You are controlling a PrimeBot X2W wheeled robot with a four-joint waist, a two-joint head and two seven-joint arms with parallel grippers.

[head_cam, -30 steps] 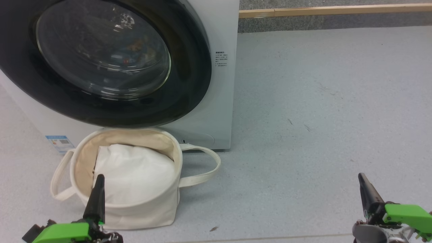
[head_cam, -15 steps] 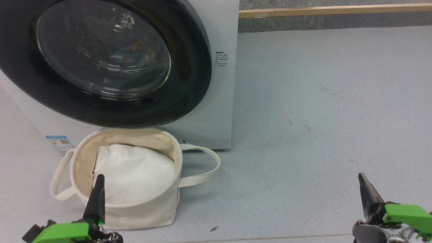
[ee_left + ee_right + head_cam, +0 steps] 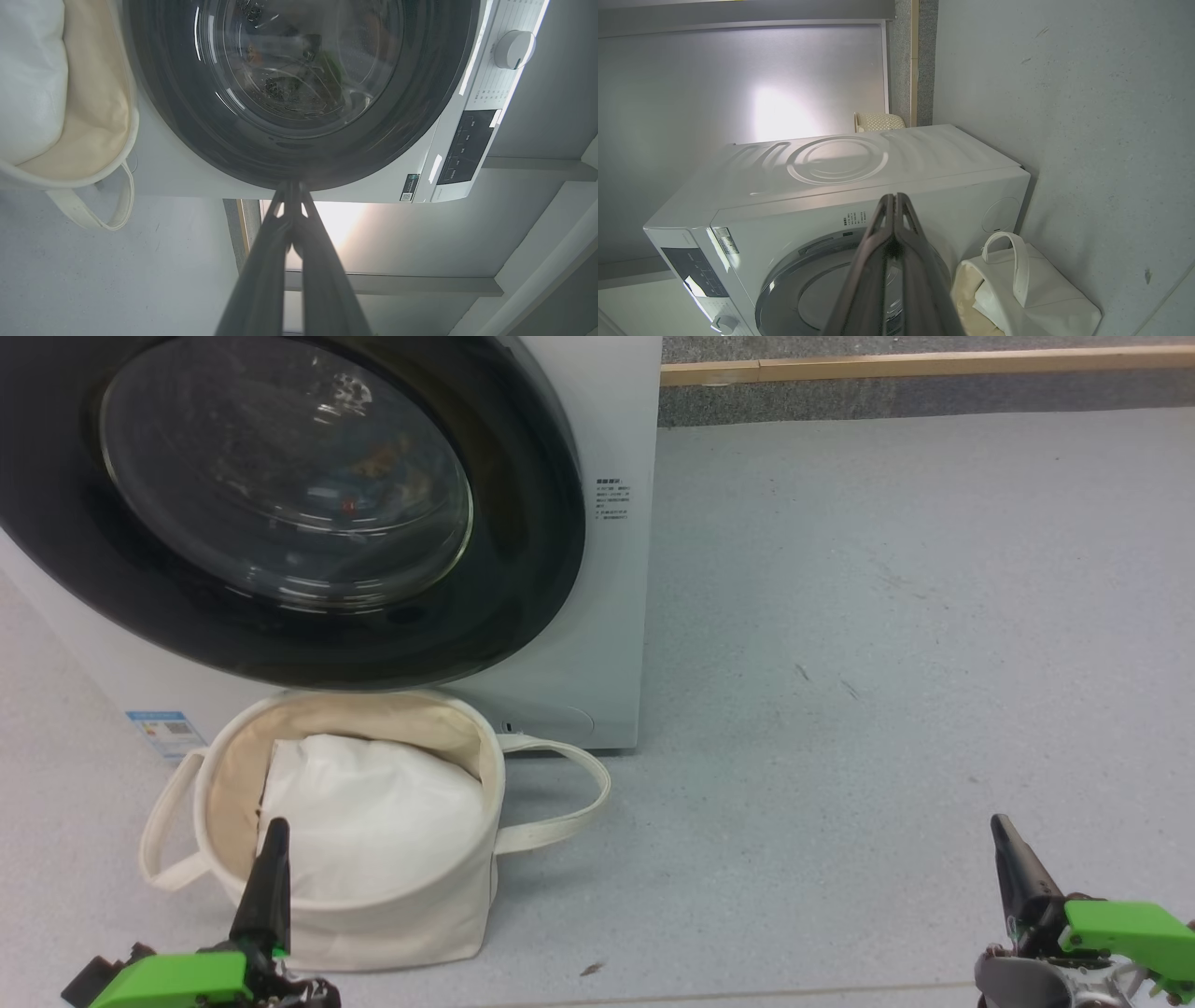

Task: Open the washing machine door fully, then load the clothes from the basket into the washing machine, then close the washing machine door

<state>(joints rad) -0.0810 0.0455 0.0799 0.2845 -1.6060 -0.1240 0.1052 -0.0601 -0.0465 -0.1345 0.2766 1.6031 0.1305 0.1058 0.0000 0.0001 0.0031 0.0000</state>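
Both grippers are pinched shut on nothing. The washing machine door looks flush against the washing machine, so I judge the step is confirming the latch. I'd press square on the black rim, never the glass. The left gripper hangs at the near wall of the basket, which holds a white bundle. The door rises just beyond the basket, and the right gripper sits well apart over the floor.
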